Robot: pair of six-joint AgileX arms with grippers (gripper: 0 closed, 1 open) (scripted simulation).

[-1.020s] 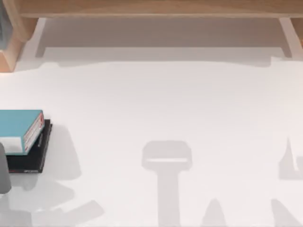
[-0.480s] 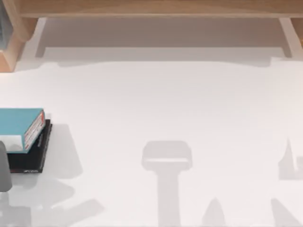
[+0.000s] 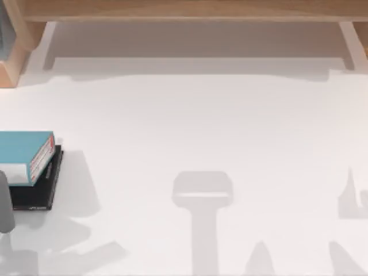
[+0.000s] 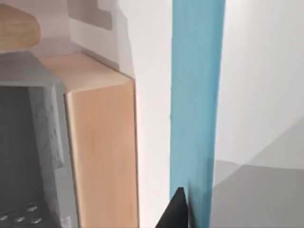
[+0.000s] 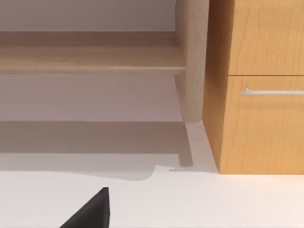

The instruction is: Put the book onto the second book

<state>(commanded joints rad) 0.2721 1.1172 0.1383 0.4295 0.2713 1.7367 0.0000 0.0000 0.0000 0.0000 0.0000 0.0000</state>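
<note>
On a white table (image 3: pixel 190 126) backed by a wooden shelf (image 3: pixel 184 8), the teal book (image 3: pixel 23 150) lies flat atop the black book (image 3: pixel 43 187) at the table's left edge. The left arm (image 3: pixel 4 201) sits beside the stack, a dark fingertip (image 4: pixel 176 209) touching the teal cover; its grip cannot be told. The right gripper's fingertip (image 5: pixel 92 211) hovers over bare table near a wooden cabinet (image 5: pixel 259 85).

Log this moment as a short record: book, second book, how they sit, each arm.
book: teal hardcover, at the table's left edge
second book: flat black book, under it
relation: teal book lies on the black one, whose right and near edges stick out
left arm: grey part at the left edge beside the stack
right gripper: dark fingertip in its wrist view, facing a wooden cabinet
</note>
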